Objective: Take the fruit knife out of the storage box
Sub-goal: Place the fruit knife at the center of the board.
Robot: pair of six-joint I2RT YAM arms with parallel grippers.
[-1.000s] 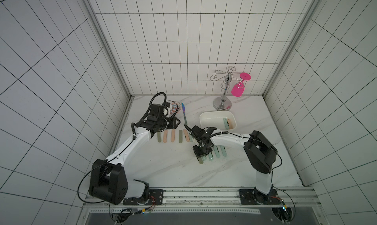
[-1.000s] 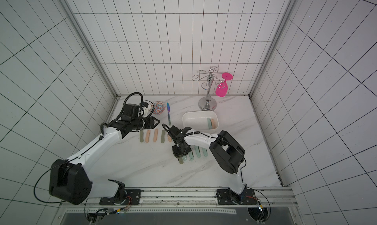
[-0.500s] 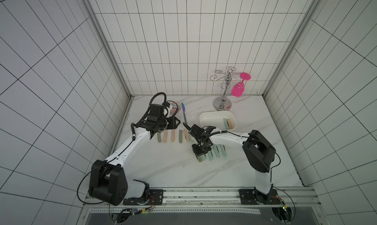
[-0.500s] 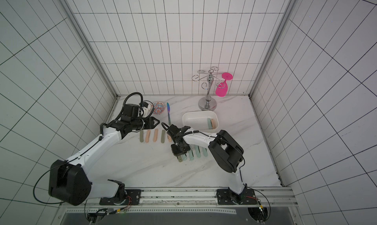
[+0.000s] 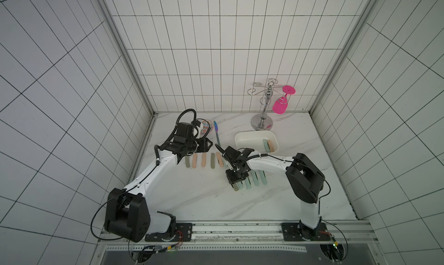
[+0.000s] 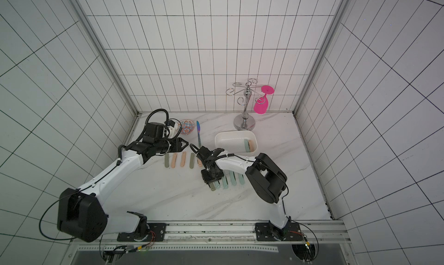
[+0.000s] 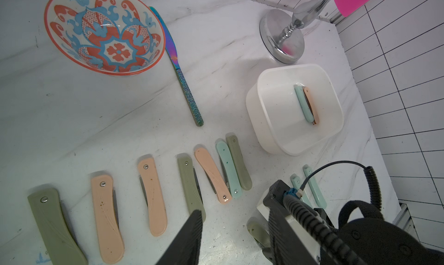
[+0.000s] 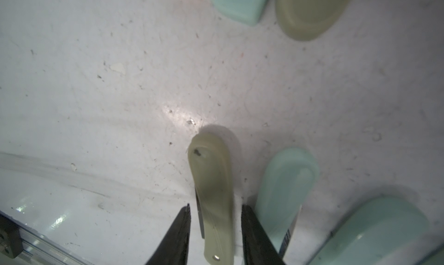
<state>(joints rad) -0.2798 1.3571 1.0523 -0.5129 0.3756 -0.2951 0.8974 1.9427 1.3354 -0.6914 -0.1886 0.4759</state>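
The white storage box [image 5: 255, 134] [image 7: 252, 100] stands at the back right of the marble top. Two folded fruit knives lie in it, one mint [image 7: 304, 105] and one peach [image 7: 312, 107]. In front of the box my right gripper [image 8: 215, 207] [image 5: 236, 183] points down, open. Its jaws stand either side of an olive folded fruit knife [image 8: 212, 191] [image 6: 212, 187] that lies flat on the table, with a gap on each side. My left gripper [image 5: 208, 143] [image 6: 183, 143] hovers open and empty over the left row of knives. Both of its fingers [image 7: 192, 230] show in the left wrist view.
A row of olive, peach and mint folded knives [image 5: 203, 160] lies left of centre. Mint ones [image 5: 257, 179] lie beside the right gripper. A patterned bowl [image 7: 105, 33] and an iridescent table knife [image 7: 182, 74] sit at the back left. A chrome stand [image 5: 263, 124] holds a pink glass [image 5: 280, 105].
The right gripper's jaws have parted from the olive knife, which now rests on the table. The left arm has not moved.
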